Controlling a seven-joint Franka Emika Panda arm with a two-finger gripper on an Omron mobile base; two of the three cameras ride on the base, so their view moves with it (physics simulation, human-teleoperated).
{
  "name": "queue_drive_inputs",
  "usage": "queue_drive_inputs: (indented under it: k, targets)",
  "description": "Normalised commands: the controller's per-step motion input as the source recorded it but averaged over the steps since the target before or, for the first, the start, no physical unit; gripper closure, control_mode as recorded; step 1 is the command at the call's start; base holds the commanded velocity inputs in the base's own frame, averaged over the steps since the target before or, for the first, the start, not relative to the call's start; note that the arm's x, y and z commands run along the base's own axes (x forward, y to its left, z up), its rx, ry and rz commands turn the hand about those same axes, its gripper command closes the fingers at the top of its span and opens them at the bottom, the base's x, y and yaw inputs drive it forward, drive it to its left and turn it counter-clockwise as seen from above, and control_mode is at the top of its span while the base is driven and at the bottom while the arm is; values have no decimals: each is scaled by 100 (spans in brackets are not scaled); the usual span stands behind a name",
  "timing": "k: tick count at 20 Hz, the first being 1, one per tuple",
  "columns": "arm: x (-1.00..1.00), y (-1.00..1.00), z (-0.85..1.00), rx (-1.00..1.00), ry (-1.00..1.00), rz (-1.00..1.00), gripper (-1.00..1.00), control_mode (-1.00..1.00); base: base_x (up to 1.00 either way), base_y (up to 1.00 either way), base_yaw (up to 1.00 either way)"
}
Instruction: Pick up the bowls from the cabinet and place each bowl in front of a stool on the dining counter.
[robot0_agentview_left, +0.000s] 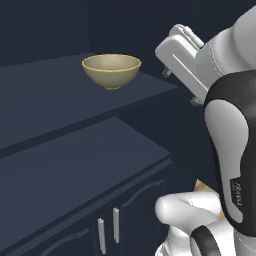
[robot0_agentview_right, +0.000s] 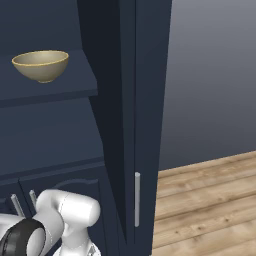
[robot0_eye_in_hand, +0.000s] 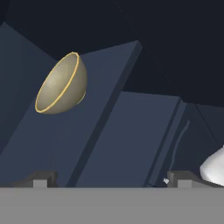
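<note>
Cabinet (robot0_agentview_left: 75, 165) shelf holds tan bowl (robot0_agentview_left: 111, 70); tool (robot0_eye_in_hand: 112, 178) rolled sideways, jaws wide, empty.

Plain grey wall (robot0_agentview_right: 210, 75) to the right of the tall dark navy cabinet side panel (robot0_agentview_right: 147, 100) (slim silver bar handle (robot0_agentview_right: 137, 199) low on it). Light wooden plank floor (robot0_agentview_right: 205, 200) below that wall, meeting the panel's foot.
</note>
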Motion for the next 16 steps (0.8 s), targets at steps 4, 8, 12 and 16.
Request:
queue_drive_inputs:
  k: [4,8,12,16]
  targets:
    - [11,-36,-1,8,1,1,-100,-100,0,0,0]
    - [34,-35,-5,16,1,5,-100,-100,0,0,0]
    - [66,-3,-1,5,0,0,-100,-100,0,0,0]
    - [88,8,-6,0,5,0,-100,-100,0,0,0]
